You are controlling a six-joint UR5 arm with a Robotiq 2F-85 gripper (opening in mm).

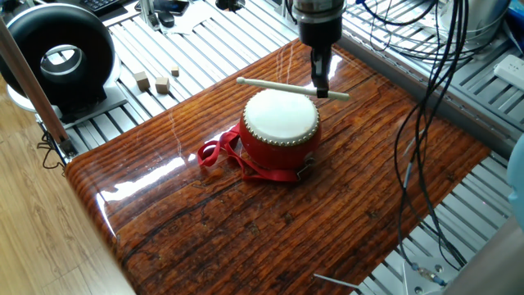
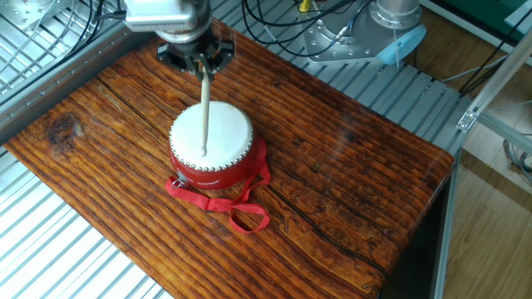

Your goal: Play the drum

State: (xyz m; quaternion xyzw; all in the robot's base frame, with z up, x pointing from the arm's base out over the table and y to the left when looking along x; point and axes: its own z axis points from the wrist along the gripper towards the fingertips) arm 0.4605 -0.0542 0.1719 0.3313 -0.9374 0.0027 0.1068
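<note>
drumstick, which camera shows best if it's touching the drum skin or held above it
One fixed view: the drumstick shows side-on above the drum, clamped in the gripper. The other fixed view looks along the stick, overlapping the skin and hiding any gap.

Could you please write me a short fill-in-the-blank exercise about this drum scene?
1. The gripper holds a wooden ____.
2. The drum has a body coloured ____.
3. The ribbon strap lies on the ____ table.
4. The drum's skin head is off-____.

Missing words: drumstick; red; wooden; white
</note>
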